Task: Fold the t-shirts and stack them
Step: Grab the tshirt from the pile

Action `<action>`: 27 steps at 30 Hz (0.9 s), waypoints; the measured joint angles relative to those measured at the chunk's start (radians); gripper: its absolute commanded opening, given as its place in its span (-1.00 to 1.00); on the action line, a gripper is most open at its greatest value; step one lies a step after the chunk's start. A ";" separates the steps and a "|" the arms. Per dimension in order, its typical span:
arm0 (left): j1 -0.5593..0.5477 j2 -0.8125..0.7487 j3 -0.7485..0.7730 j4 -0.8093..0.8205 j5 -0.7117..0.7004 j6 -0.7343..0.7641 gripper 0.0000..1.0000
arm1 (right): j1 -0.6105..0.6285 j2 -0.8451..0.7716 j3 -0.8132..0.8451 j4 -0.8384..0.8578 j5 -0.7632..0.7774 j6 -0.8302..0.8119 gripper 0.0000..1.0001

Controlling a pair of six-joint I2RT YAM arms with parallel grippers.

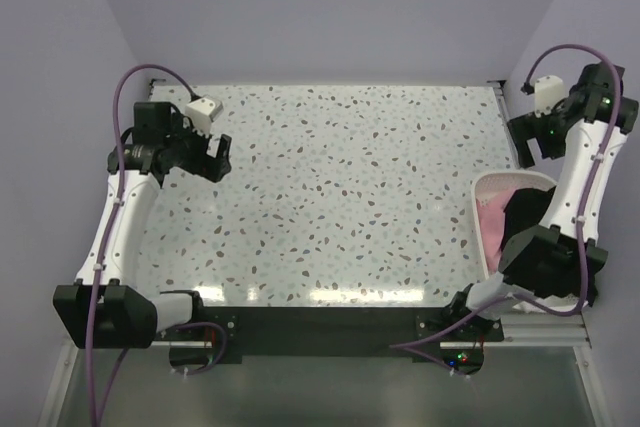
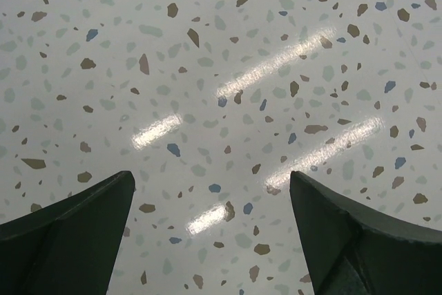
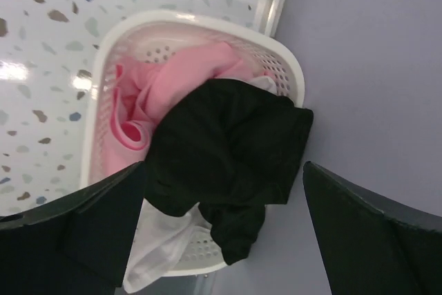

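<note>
The left fingers (image 2: 69,236) are held wide apart, with nothing gripped between them; they are pointed down at a bare stretch of the white, speckled terrazzo counter (image 2: 207,67); in the top view they (image 1: 214,155) are seen over the counter's far left part, well apart from the shirts.

The right fingers (image 3: 373,240) are likewise spread wide and nothing is gripped by them; they are poised above the white perforated plastic basket (image 3: 290,67), apart from its contents; in the top view they (image 1: 525,142) are found at the far right, just beyond the basket.

The basket is set at the counter's right edge, close beside the lilac wall (image 3: 359,67); all the t-shirts are kept inside it, crumpled and unfolded. The solid black fabric t-shirt (image 3: 228,143) is laid on top and is draped over the rim on the wall side; the soft pink t-shirt (image 3: 179,81) is bunched beneath and beside it, toward the counter side of the basket; the white fabric t-shirt (image 3: 162,246) is spilled over the rim at the lower edge of the right wrist view.

In the top view the basket is partly covered by the right arm (image 1: 580,197); only parts of the black and pink shirts are shown there.
</note>
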 measured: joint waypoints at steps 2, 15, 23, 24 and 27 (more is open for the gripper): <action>0.000 0.008 0.005 -0.004 0.011 0.012 1.00 | -0.058 0.033 0.004 -0.002 0.005 -0.034 0.97; 0.000 0.053 0.007 -0.028 0.064 0.055 1.00 | -0.204 0.122 -0.188 -0.014 0.074 -0.132 0.97; 0.000 0.064 0.007 -0.031 0.066 0.066 1.00 | -0.204 0.121 -0.411 -0.027 0.134 -0.147 0.52; 0.000 0.064 0.008 -0.033 0.065 0.066 1.00 | -0.204 0.121 -0.414 -0.029 0.138 -0.150 0.31; 0.000 0.064 0.008 -0.033 0.055 0.065 1.00 | -0.204 0.121 -0.404 -0.031 0.140 -0.155 -0.57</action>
